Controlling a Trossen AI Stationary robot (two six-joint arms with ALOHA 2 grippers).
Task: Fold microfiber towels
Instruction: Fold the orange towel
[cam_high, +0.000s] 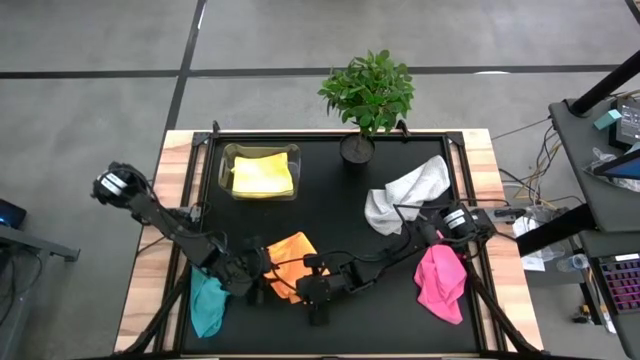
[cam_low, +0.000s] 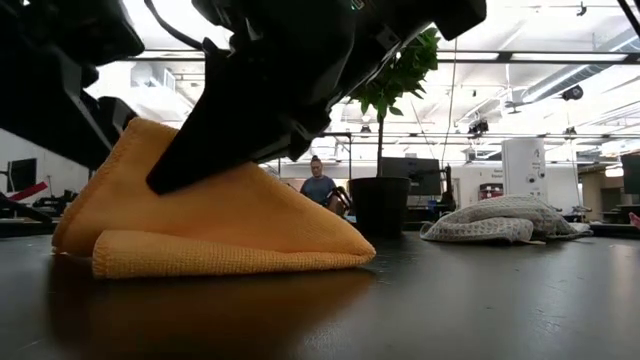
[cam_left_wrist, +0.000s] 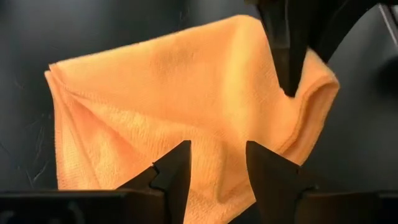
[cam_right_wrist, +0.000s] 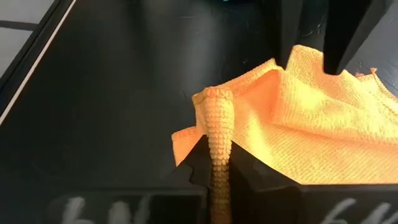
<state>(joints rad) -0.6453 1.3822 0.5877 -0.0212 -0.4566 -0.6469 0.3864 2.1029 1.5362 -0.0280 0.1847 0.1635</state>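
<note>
In the table's front half, just right of the teal towel (cam_high: 207, 306), the orange towel (cam_high: 291, 262) lies between both grippers. The right gripper (cam_high: 303, 290) has its fingers pinched tight on a ruffled fold at the orange towel's near edge, plain in the right wrist view, where a ridge of cloth stands up between the closed tips (cam_right_wrist: 219, 163). The left gripper (cam_high: 256, 275) sits at the towel's other side with its fingers (cam_left_wrist: 176, 171) parted over the cloth; I cannot tell whether they touch it.

As for progress, one yellow towel (cam_high: 263, 174) already lies flat and squared in the clear box (cam_high: 225, 160), behind the orange one, so that one looks finished. The orange towel seems partly doubled: the low view shows a layered edge along the table and a raised peak under the arm. It reads as mid-fold, not yet squared.

Still loose are the teal towel, lying on the table at its front left, the white-grey towel (cam_high: 409, 193) crumpled beside the plant (cam_high: 367, 92), and the pink towel (cam_high: 440, 280) bunched far right of the orange one.

From above, the orange towel's long axis runs roughly front to back, tilted slightly, its pinched corner pointing to the table's front.
</note>
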